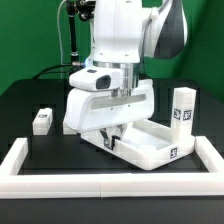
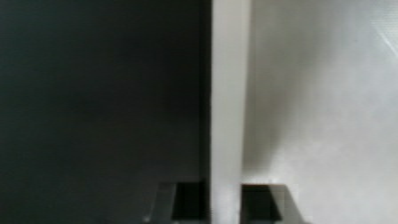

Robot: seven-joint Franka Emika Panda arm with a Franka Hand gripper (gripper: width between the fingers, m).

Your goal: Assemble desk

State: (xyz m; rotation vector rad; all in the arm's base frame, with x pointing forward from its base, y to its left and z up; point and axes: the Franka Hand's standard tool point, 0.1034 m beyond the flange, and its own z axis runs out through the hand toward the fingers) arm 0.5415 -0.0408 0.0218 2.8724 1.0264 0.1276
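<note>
White desk rim (image 2: 228, 100) between the hand's (image 2: 226, 200) fingers (image 2: 189, 201) shows in both views.

a plain green backdrop (image 1: 25, 40) stands behind the matte black table (image 1: 22, 100).

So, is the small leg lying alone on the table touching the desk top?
Apart. The exterior view shows bare black table between the leg and the desk top.

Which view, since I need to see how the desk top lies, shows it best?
The exterior view: the desk top lies flat with its raised rim and a tag visible, though the gripper covers one corner. The wrist view shows only a close, blurred white edge, probably its rim.
</note>
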